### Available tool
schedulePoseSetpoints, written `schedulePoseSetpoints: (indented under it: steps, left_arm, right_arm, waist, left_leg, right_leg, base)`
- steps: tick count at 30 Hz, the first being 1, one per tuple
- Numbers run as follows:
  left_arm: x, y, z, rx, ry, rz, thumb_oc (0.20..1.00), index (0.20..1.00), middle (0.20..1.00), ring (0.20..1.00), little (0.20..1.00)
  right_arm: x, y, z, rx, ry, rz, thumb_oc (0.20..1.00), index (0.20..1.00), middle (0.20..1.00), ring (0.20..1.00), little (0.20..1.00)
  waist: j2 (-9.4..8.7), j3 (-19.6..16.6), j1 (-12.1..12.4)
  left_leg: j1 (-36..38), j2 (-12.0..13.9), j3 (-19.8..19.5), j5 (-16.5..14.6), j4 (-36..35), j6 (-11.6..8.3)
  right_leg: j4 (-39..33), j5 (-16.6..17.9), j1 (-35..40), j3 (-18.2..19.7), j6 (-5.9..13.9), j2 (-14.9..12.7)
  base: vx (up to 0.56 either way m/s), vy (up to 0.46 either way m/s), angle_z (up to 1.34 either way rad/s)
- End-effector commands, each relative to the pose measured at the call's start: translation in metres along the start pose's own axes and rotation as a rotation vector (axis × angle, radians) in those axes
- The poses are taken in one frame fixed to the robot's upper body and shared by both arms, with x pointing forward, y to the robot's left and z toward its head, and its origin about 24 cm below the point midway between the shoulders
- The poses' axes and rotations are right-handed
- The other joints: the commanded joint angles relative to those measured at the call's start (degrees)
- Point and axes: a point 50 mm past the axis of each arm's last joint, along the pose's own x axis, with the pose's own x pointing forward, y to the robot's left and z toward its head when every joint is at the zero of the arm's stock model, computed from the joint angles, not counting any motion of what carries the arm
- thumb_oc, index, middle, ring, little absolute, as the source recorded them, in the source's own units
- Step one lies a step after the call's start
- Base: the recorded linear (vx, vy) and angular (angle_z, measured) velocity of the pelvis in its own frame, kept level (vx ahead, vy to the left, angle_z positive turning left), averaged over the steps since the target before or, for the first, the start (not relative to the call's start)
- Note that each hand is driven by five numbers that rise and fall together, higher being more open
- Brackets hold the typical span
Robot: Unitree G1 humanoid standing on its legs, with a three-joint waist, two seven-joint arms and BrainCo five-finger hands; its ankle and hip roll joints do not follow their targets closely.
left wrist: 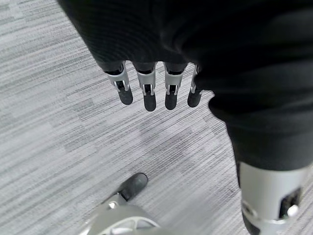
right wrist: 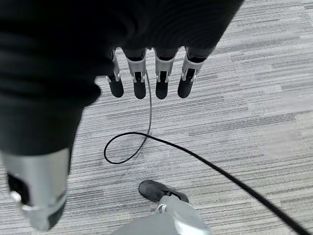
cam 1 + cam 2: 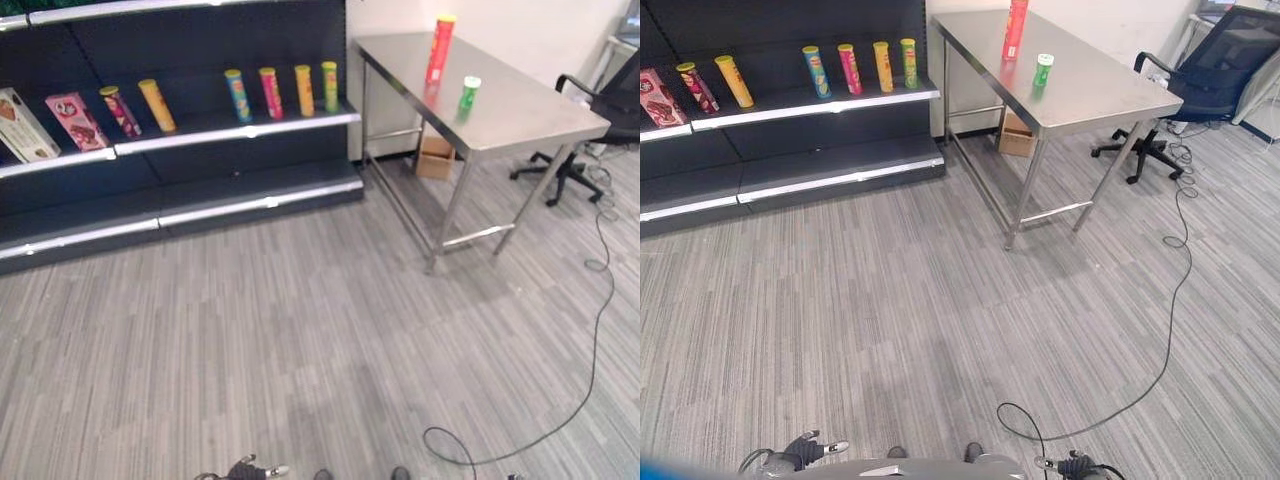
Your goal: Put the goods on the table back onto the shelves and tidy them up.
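both hands (image 1: 146, 63) (image 2: 146, 58) hang low, fingers straight and empty; red can (image 3: 440, 48) and green can (image 3: 469, 94) stand on table (image 3: 520, 110).

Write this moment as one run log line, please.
left hand: open, empty | right hand: open, empty | red can, green can: on table

A mock shop in an office: dark shelves (image 3: 240, 130) of snack tubes (image 3: 271, 92), steel table (image 3: 520, 115), office chair (image 3: 1210, 80)
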Motion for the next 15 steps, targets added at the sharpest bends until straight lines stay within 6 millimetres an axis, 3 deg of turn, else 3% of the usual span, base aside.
schedulePoseSetpoints:
  steps: [1, 3, 5, 7, 9, 13, 15]
  left_arm:
    - [0.003, 0.010, 0.015, 0.043, -0.030, 0.027, 1.000, 1.000, 1.000, 1.000, 1.000]
    - [0.004, 0.012, 0.018, 0.053, -0.039, 0.034, 1.000, 1.000, 1.000, 1.000, 1.000]
    - [0.004, 0.013, 0.021, 0.058, -0.050, 0.035, 1.000, 1.000, 1.000, 1.000, 1.000]
    - [0.005, 0.014, 0.037, 0.064, -0.093, 0.042, 1.000, 1.000, 1.000, 1.000, 1.000]
    - [0.005, 0.014, 0.041, 0.070, -0.103, 0.040, 1.000, 1.000, 1.000, 1.000, 1.000]
    - [0.006, 0.012, 0.055, 0.092, -0.140, 0.032, 1.000, 1.000, 1.000, 1.000, 1.000]
    - [0.006, 0.008, 0.057, 0.108, -0.142, 0.022, 1.000, 1.000, 1.000, 1.000, 1.000]
  right_arm:
    - [0.002, -0.007, 0.018, -0.053, -0.035, -0.030, 1.000, 1.000, 1.000, 1.000, 1.000]
    - [0.002, -0.009, 0.020, -0.039, -0.043, -0.036, 1.000, 1.000, 1.000, 1.000, 1.000]
    - [0.002, -0.010, 0.021, -0.035, -0.048, -0.040, 1.000, 1.000, 1.000, 1.000, 1.000]
    - [0.003, -0.013, 0.024, -0.008, -0.054, -0.053, 1.000, 1.000, 1.000, 1.000, 1.000]
    - [0.003, -0.012, 0.023, -0.003, -0.049, -0.052, 1.000, 1.000, 1.000, 1.000, 1.000]
    - [0.002, -0.010, 0.015, 0.018, -0.023, -0.047, 1.000, 1.000, 1.000, 1.000, 1.000]
    - [0.002, -0.011, 0.007, 0.015, 0.001, -0.046, 1.000, 1.000, 1.000, 1.000, 1.000]
  waist:
    - [0.67, 0.94, -0.82]
    - [0.97, 1.96, -1.50]
    - [1.08, 2.29, -2.05]
    - [1.09, 3.60, -4.09]
    - [1.12, 3.92, -4.72]
    - [0.42, 4.33, -7.43]
    - [0.40, 4.05, -8.36]
  left_leg:
    - [-1.03, -1.45, -5.30, -1.87, 0.49, -0.42]
    - [0.23, -2.05, -4.97, -2.96, 0.49, -0.21]
    - [0.63, -2.22, -5.20, -3.43, 0.49, -0.32]
    - [1.32, -2.86, -6.39, -3.85, 0.49, -0.77]
    - [2.11, -2.94, -6.72, -4.45, 0.49, -0.98]
    - [5.79, -4.06, -8.31, -7.14, 0.49, -1.77]
    - [8.19, -4.75, -9.05, -8.88, 0.49, -1.95]
  right_leg:
    - [9.71, 0.31, -6.75, -1.09, 7.42, -6.84]
    - [15.15, 2.00, -11.04, -1.60, 7.42, -7.82]
    - [14.61, 2.59, -12.58, -1.60, 7.13, -7.57]
    - [9.91, 5.94, -17.15, 0.80, 7.29, -5.75]
    - [7.31, 6.82, -17.64, 0.70, 7.64, -5.53]
    - [-1.70, 10.05, -21.03, -1.43, 9.22, -4.86]
    - [-2.25, 10.40, -21.88, -2.82, 9.57, -4.96]
  base:
    - [0.05, 0.152, -0.13]
    - [0.11, 0.140, -0.13]
    - [0.11, 0.059, -0.12]
    - [0.16, 0.017, 0.05]
    - [0.17, -0.016, 0.20]
    - [0.32, -0.047, 0.26]
    - [0.36, -0.070, 0.43]
